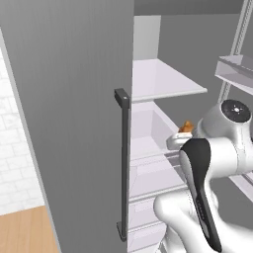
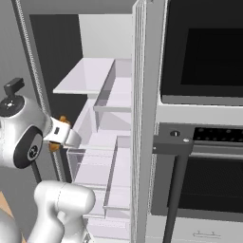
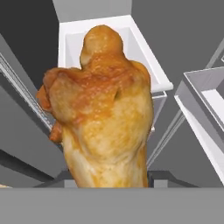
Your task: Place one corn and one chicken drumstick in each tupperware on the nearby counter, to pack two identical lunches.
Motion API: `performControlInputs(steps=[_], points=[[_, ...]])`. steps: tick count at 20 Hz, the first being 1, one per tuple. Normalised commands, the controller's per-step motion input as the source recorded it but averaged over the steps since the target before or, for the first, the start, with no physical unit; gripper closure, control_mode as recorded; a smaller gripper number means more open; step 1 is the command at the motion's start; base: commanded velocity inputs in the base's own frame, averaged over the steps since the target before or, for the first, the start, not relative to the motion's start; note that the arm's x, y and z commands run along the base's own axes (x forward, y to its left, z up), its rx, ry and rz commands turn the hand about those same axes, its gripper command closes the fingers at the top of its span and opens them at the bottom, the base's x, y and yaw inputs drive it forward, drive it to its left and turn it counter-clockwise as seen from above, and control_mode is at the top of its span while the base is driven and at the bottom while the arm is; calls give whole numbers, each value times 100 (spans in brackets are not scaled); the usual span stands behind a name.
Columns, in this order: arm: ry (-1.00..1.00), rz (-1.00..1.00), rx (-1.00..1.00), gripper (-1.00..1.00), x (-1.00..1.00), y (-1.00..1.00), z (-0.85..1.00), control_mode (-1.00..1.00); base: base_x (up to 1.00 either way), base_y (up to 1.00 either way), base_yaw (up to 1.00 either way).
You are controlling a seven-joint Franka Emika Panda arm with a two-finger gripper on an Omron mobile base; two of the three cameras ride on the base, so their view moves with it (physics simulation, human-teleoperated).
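Observation:
A golden-brown roasted chicken drumstick (image 3: 105, 113) takes up the middle of the hand view, with my gripper (image 3: 111, 177) shut on its lower end. Only dark slivers of the fingers show beside it. From the left base view the gripper (image 1: 179, 139) sits in front of the open fridge at mid height, and an orange bit of the drumstick (image 1: 186, 127) pokes out above it. The right base view has the gripper (image 2: 62, 134) at the fridge's left edge, with the drumstick (image 2: 64, 121) showing orange around it. The corn, the tupperware and the counter are out of view.
The grey fridge door (image 1: 74, 113) with its dark vertical handle (image 1: 122, 163) stands open on the left. White shelves (image 1: 165, 81) and drawers (image 2: 99, 166) line the fridge. Door bins (image 1: 236, 73) hang at the right. A black oven (image 2: 204, 52) with a bar handle (image 2: 175, 185) adjoins the fridge.

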Motion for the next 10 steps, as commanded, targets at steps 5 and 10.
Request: performControlInputs(steps=[5, 10], points=[[3, 0, 0, 100, -45, 0, 11, -100, 0, 0, 0], [2, 0, 0, 100, -6, 0, -5, -100, 0, 0, 0]])
